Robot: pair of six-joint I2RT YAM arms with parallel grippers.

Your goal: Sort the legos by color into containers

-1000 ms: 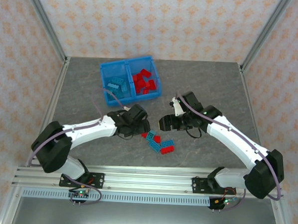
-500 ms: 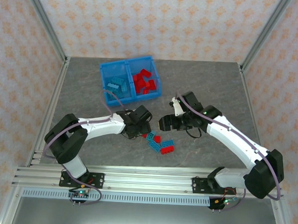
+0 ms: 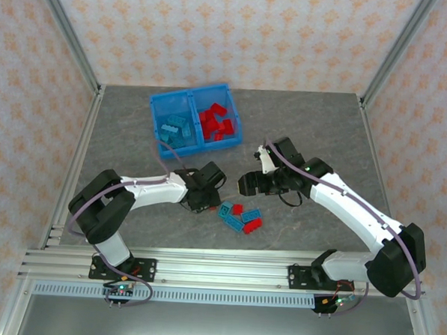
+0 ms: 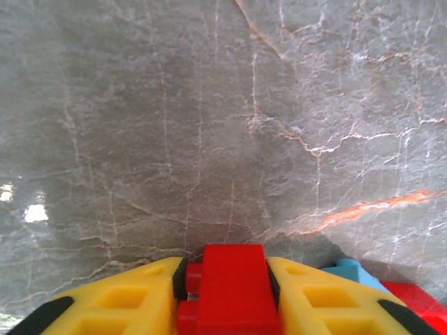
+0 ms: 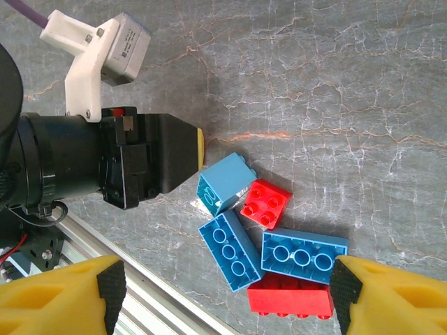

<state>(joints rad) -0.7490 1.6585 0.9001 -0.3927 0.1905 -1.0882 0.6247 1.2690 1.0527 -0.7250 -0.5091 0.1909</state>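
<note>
The left end effector [image 3: 201, 195] has moved down to the edge of the pile of legos [image 3: 241, 216] on the bench [image 3: 119, 147] and is now closed on a red lego [image 4: 230, 286]. I judge this brick goes next to the bin [image 3: 190, 93], in the right compartment with the red ones. The right end effector [image 3: 246, 185] hangs wide open beside the pile.

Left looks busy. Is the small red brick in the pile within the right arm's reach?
Probably yes: the right gripper hangs open near the pile; the small red brick lies uncovered, teal bricks crowding it.
</note>
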